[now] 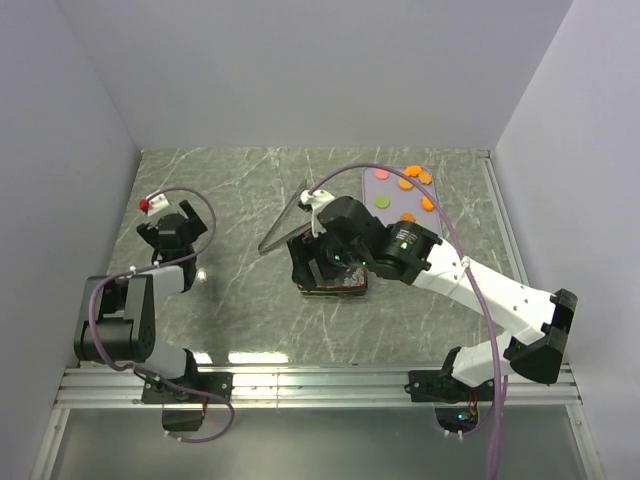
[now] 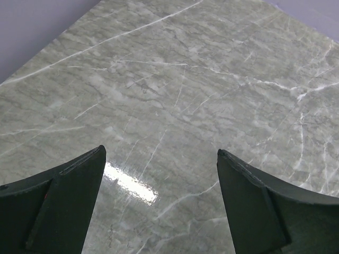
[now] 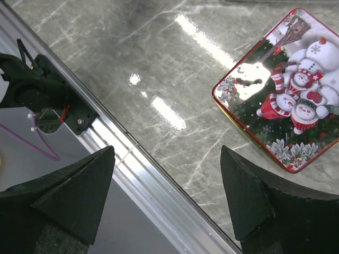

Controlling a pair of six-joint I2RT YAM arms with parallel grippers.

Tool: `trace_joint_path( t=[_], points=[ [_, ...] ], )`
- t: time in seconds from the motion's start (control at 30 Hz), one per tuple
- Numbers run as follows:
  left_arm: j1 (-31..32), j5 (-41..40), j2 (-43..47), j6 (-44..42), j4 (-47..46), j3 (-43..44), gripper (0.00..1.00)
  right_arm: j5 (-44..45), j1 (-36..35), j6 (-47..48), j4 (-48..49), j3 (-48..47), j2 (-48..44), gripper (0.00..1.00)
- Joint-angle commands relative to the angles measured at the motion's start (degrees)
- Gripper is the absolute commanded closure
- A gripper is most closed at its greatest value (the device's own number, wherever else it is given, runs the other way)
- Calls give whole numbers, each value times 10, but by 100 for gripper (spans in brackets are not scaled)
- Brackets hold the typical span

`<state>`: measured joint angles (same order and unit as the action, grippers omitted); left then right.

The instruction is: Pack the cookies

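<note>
The cookies (image 1: 405, 186) lie on a pale sheet (image 1: 376, 184) at the back right: mostly orange discs, with one pink and one green. A closed tin with snowmen on its lid (image 3: 288, 98) stands mid-table; in the top view only its edge (image 1: 338, 291) shows under my right wrist. My right gripper (image 1: 318, 268) hangs over the tin. In the right wrist view it (image 3: 167, 153) is open and empty. My left gripper (image 1: 170, 232) is at the left, far from the cookies. It (image 2: 160, 151) is open and empty over bare marble.
A thin grey flat piece (image 1: 283, 228) lies tilted left of the pale sheet. The metal rail (image 3: 153, 185) at the table's near edge runs on the near side of the right fingers. White walls close the table on three sides.
</note>
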<state>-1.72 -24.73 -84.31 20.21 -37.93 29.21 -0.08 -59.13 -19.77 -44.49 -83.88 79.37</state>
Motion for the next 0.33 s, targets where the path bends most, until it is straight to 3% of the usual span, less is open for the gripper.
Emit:
trace_joint_path(
  t=[0.0, 0.3],
  points=[
    [3, -1, -11, -10, -41, 2, 8, -12, -5, 11, -10, -16, 13, 13],
    [5, 39, -33, -32, -24, 27, 9, -17, -5, 14, -2, -9, 13, 13]
  ],
)
